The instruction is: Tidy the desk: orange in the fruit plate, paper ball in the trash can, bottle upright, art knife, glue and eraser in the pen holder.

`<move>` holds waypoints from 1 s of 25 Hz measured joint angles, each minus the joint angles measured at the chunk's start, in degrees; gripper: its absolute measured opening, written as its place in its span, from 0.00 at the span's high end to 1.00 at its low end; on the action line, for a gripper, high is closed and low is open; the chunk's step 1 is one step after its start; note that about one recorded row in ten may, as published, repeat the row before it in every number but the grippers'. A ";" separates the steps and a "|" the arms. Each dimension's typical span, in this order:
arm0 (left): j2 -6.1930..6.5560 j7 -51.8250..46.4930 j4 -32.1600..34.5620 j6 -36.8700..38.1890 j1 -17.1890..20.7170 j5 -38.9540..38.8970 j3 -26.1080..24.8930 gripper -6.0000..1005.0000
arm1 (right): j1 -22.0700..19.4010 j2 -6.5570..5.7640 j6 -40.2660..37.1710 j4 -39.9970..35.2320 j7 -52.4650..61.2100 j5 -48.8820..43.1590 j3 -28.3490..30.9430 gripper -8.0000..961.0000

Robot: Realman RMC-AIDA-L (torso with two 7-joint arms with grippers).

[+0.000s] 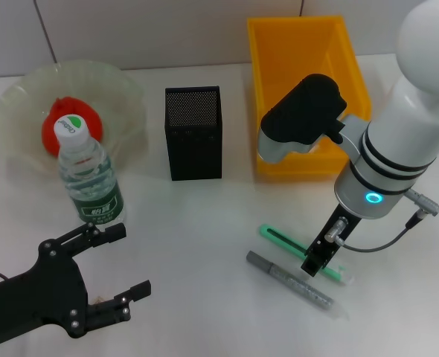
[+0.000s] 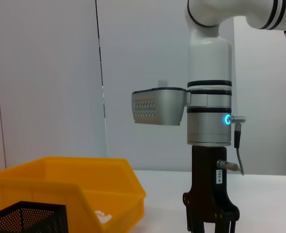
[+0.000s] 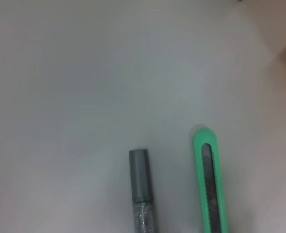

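Near right on the bench (image 1: 204, 238), I have the right gripper (image 1: 316, 262) lowered over the green knife (image 1: 279, 239), with the glue (image 1: 288, 281) just beside it; its jaws are part open. Left gripper (image 1: 119, 264) idles near left, jaws released. Bottle (image 1: 89, 175) stands upright, its label readable. Orange (image 1: 59, 126) sits in the plate (image 1: 26, 89), holder (image 1: 193, 132) to its right.

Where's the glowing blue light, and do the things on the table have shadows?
Head view: a blue ring light glows above the right gripper, which hangs over the art knife; the left gripper idles near the bottle. Left wrist view: same glow. Right wrist view: art knife and glue pen cast only faint shadows.
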 joint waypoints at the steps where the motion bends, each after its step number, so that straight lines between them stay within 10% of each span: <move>1: -0.01 0.00 0.00 0.00 0.00 0.00 0.00 0.19 | 0.00 0.00 0.00 0.00 0.00 0.00 0.00 0.51; 25: -0.02 0.00 -0.80 0.00 -0.73 0.00 -0.01 0.19 | 0.41 -0.17 -0.03 2.32 -0.92 0.01 0.25 0.70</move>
